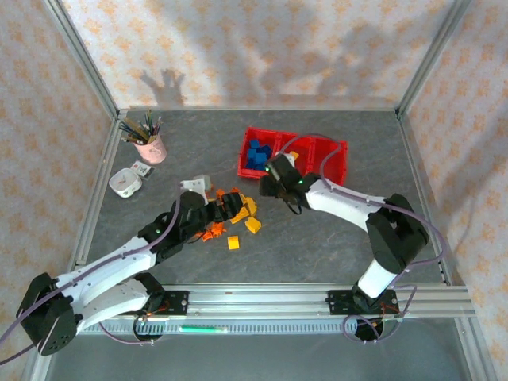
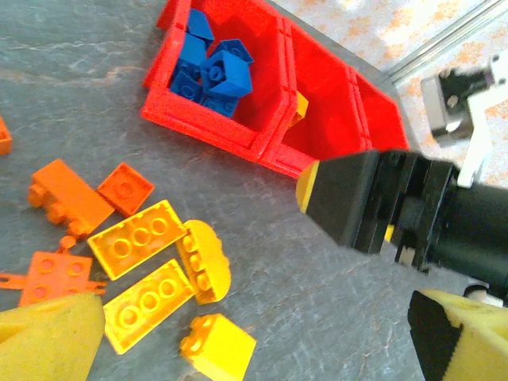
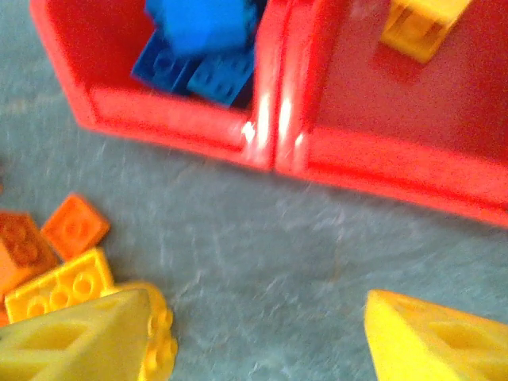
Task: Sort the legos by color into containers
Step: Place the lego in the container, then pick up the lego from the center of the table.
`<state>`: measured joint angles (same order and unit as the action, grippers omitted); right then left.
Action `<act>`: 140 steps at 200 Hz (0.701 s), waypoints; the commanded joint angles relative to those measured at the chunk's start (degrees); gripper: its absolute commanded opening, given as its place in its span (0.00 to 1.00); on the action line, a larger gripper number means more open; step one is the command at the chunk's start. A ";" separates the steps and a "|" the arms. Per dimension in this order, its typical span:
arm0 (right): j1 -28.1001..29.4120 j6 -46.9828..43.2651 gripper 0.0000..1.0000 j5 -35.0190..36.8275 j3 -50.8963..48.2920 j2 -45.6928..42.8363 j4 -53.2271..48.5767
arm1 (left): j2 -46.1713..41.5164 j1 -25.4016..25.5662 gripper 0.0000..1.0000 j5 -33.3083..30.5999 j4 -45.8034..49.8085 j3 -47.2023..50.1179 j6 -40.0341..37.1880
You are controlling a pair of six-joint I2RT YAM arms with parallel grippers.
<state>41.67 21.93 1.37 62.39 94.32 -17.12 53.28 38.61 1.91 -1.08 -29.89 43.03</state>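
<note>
The three joined red containers (image 1: 329, 163) stand at the back centre. Blue legos (image 2: 210, 67) fill the left bin (image 3: 175, 119), and a yellow block (image 3: 417, 28) lies in the middle bin (image 2: 317, 135). Loose yellow legos (image 2: 139, 238) and orange legos (image 2: 67, 198) lie in a pile (image 1: 230, 210) in front of the bins. My left gripper (image 2: 254, 353) hovers open over the pile's right edge, beside a yellow cube (image 2: 216, 345). Just in front of the bins, my right gripper (image 3: 258, 341) is open above bare table, its left finger (image 3: 79, 337) over a yellow curved piece (image 3: 159, 341).
A pink cup of pencils (image 1: 149, 147) and a small white round object (image 1: 125, 182) stand at the left. Two single yellow blocks (image 1: 252, 225) lie toward the near side. My right gripper (image 2: 357, 198) hangs close to the left one. Metal frame rails (image 1: 95, 198) bound the table.
</note>
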 commanded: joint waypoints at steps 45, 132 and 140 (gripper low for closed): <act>6.49 -4.13 0.77 -6.46 -3.93 -1.07 1.26 | -9.32 -0.56 0.99 -4.08 7.75 4.76 2.47; 12.96 -6.39 0.76 -9.42 -2.49 6.10 2.89 | -14.80 -0.64 0.99 -6.55 12.54 6.01 3.99; 13.36 -6.28 0.75 -9.39 -2.67 6.37 2.54 | -15.02 -0.64 0.99 -6.56 12.71 6.07 4.00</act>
<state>53.80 16.60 -7.81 59.13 99.72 -14.48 39.51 38.46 -2.63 8.91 -24.25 46.52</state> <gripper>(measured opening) 0.764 0.992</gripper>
